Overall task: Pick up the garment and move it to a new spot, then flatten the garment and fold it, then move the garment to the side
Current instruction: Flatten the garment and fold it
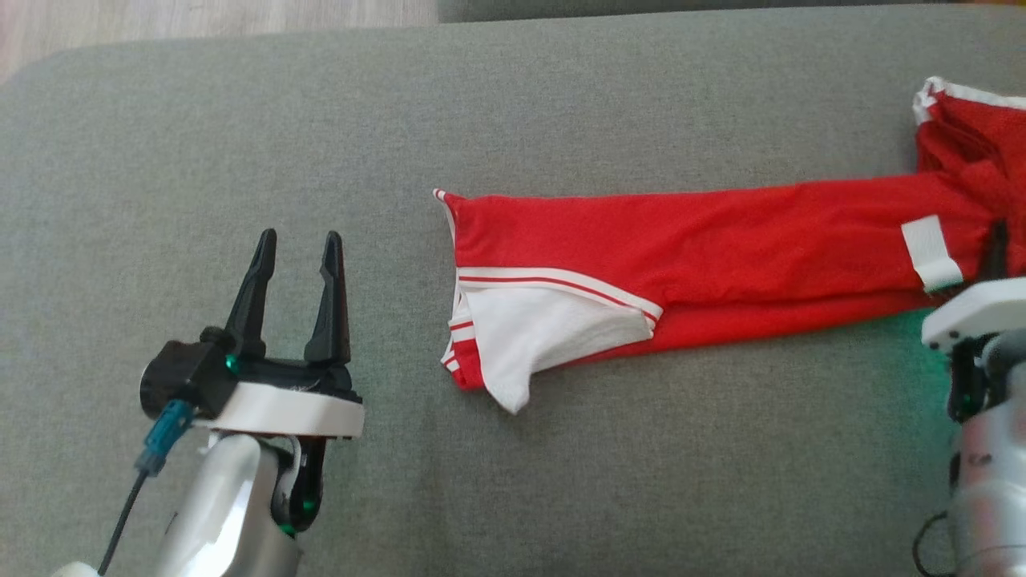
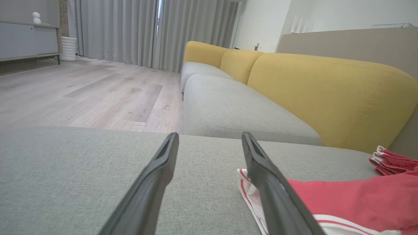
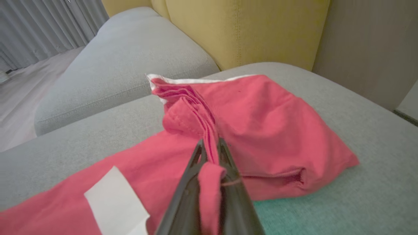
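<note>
A grey sofa cushion (image 1: pixel 240 120) carries the red garment (image 1: pixel 721 232), stretched long across it; the right gripper (image 3: pixel 210 153) is clamped on a bunched fold at one end — likely for lifting; the left gripper (image 1: pixel 298 248) hangs spread and empty near the other end.

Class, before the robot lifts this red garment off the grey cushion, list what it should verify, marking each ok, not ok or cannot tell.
1. Right gripper shut on the garment: ok, a red fold sits between its fingers.
2. Left gripper holding the striped end: not ok, open and apart from the cloth.
3. Garment lying flat: not ok, bunched at the right end.
4. Grip catches every layer: cannot tell.
5. Bare cushion around the garment: ok.
</note>
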{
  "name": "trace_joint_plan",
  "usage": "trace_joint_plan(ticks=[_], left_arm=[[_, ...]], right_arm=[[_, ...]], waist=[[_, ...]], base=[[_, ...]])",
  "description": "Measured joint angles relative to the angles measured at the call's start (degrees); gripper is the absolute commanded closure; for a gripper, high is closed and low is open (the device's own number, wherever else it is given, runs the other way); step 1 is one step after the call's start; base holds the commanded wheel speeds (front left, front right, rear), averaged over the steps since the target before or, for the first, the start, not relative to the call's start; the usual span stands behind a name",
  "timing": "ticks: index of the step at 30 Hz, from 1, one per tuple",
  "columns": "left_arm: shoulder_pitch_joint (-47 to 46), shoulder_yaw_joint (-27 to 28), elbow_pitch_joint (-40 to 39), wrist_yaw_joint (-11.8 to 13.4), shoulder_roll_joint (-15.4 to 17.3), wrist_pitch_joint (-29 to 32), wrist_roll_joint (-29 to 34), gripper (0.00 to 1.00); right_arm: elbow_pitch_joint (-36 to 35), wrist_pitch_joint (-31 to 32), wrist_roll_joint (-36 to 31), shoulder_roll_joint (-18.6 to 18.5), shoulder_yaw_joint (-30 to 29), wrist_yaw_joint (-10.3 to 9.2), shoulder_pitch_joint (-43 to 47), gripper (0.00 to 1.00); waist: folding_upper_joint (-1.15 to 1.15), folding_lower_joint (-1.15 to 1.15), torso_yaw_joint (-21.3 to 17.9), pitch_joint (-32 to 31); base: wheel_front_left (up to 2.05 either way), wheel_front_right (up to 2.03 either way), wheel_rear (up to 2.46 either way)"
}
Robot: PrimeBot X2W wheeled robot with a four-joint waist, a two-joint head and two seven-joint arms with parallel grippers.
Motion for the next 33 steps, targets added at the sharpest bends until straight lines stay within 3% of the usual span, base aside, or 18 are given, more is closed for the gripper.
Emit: trace_joint_plan(ticks=[5,10,21,33], left_arm=[[0.1,0.1,0.2,-0.4,-0.4,0.0,0.4,0.0],[0.2,0.4,0.2,-0.5,-0.7,0.0,0.4,0.0],[2.6,1.8,0.5,-0.5,-1.2,0.0,0.5,0.0],[2.8,1.8,0.5,-1.0,-1.5,0.0,0.5,0.0]], right_arm=[[-1.9,0.0,-0.3,1.4,1.0,0.0,-0.6,1.0],[-4.5,0.0,1.8,2.8,6.4,0.0,-0.6,1.0],[-14.7,4.8,16.8,4.0,31.7,0.0,4.6,1.0],[-15.8,5.6,25.4,4.2,46.6,0.0,7.1,1.0]], waist=[[0.0,0.0,0.0,-1.2],[0.0,0.0,0.2,-2.4],[0.0,0.0,1.9,-6.1],[0.0,0.0,4.4,-6.9]], base=[[0.0,0.0,0.0],[0.0,0.0,0.0],[0.0,0.0,0.0],[0.0,0.0,0.0]])
